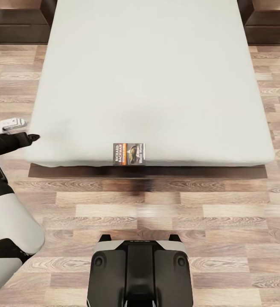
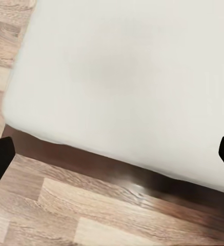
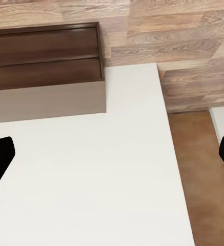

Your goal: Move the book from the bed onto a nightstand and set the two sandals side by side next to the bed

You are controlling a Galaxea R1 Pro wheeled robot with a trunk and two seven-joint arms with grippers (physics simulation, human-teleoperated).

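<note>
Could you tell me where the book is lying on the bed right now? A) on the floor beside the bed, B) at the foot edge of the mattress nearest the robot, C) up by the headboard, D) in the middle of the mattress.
B: in the head view the book lies flat at the near edge of the bed, just above the floor.

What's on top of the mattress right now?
Only the small dark paperback book, lying flat at the near edge of the pale grey-white mattress. What the book covers is hidden.
</note>
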